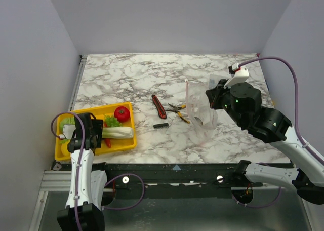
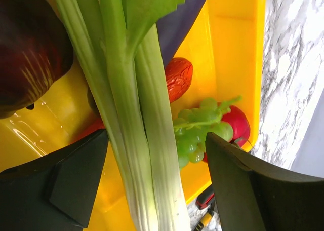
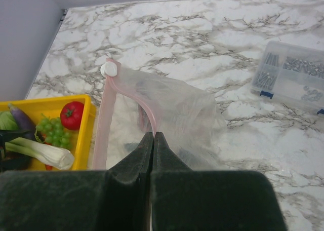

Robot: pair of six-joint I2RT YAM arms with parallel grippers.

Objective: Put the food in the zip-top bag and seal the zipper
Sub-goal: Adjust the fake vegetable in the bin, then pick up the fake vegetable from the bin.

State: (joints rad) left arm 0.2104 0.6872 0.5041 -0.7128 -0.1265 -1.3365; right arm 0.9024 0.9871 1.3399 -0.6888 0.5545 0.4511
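The yellow tray (image 1: 96, 108) at the front left holds the food: long green celery (image 1: 119, 133), red tomato (image 1: 121, 113), green grapes (image 1: 112, 121). My left gripper (image 1: 96, 132) is open, low in the tray, its fingers either side of the celery (image 2: 152, 140) with gaps on both sides. Grapes (image 2: 197, 135) and tomato (image 2: 237, 123) lie just beyond. My right gripper (image 3: 153, 135) is shut on the pinkish zipper (image 3: 104, 124) of the clear zip-top bag (image 3: 187, 109). It holds the bag (image 1: 200, 107) up right of centre, mouth gaping. A white slider (image 3: 108, 69) sits at the strip's far end.
A red utility knife (image 1: 159, 106), yellow-handled pliers (image 1: 179, 111) and a small black piece (image 1: 161, 125) lie on the marble between tray and bag. A clear parts box (image 3: 293, 74) sits behind the bag. A dark purple eggplant (image 2: 30, 53) and a red-brown fruit (image 2: 178, 78) are in the tray.
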